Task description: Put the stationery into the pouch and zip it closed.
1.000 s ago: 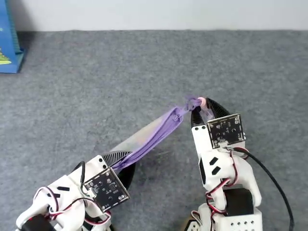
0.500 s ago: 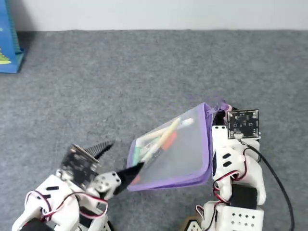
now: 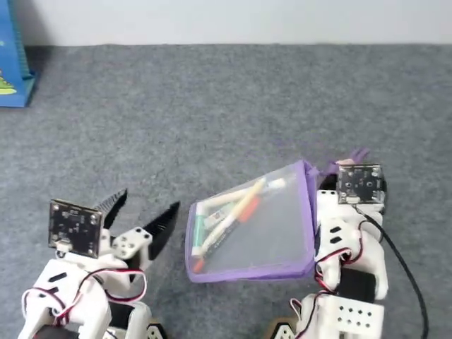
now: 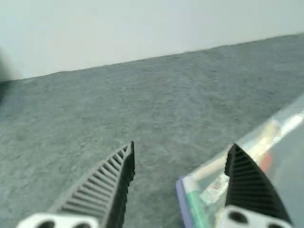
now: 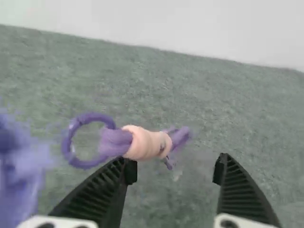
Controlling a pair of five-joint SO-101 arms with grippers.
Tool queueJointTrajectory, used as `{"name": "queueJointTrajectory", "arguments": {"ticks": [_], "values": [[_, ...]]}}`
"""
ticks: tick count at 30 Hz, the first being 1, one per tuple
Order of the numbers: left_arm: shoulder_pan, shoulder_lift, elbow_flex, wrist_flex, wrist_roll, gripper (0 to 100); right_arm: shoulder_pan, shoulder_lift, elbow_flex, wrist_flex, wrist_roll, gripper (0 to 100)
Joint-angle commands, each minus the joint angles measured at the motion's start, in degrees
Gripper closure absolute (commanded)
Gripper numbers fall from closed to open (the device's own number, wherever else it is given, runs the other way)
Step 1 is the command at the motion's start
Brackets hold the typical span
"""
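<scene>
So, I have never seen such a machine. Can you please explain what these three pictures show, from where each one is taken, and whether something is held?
These are two small robot arms at a grey table, each ending in a gripper. The high view comes from a fixed camera looking down. The other two views come from cameras on the arms' wrists, each looking out past its own gripper.

Between the arms lies a clear pouch with a purple edge and pens inside. The left gripper is open beside the pouch and holds nothing. The right gripper is open too. The purple zip pull, with its ring and pink bead, is just in front of it and is not clamped. A blue box is at the far left edge of the high view.
</scene>
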Motion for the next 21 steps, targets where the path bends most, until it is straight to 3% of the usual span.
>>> {"name": "queueJointTrajectory", "arguments": {"ticks": [1,9,21], "values": [[-4.92,0.0,0.22,-1.85,0.88,71,2.33,-0.75,-1.67,4.18,-2.55,71.6],[-9.49,0.0,15.87,-11.87,0.88,71,1.71,-0.66,-1.67,12.7,-2.81,71.7],[-11.16,0.0,32.48,-27.43,0.97,71,-12.79,0.04,4.57,12.88,-2.73,71.7]]}}
